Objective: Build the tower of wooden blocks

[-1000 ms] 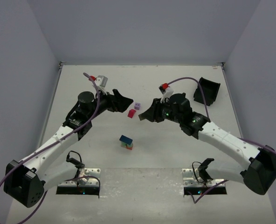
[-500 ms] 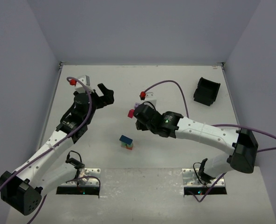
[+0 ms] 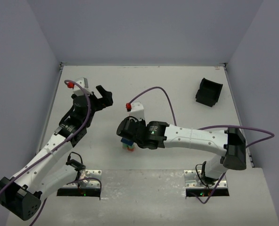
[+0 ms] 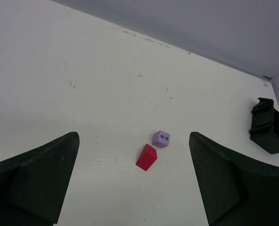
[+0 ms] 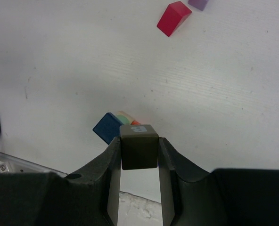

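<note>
Progress was partial: the right gripper (image 5: 139, 142) was clamped on an olive cube (image 5: 139, 151) just above the short tower (image 5: 106, 128), while the left gripper (image 4: 133, 139) gaped empty, a red block (image 4: 146, 157) and lilac cube (image 4: 161, 138) lying loose ahead of it.

- An olive-green cube (image 5: 139, 151) is pinched upright in the right tool (image 5: 139, 141), right by the tower.
- The tower (image 5: 123, 123) is low, with a blue block (image 5: 106, 128) tilted on top.
- A red wedge (image 4: 146, 157) and a lilac cube (image 4: 161, 139) lie side by side on the worktop (image 4: 83, 94).
</note>
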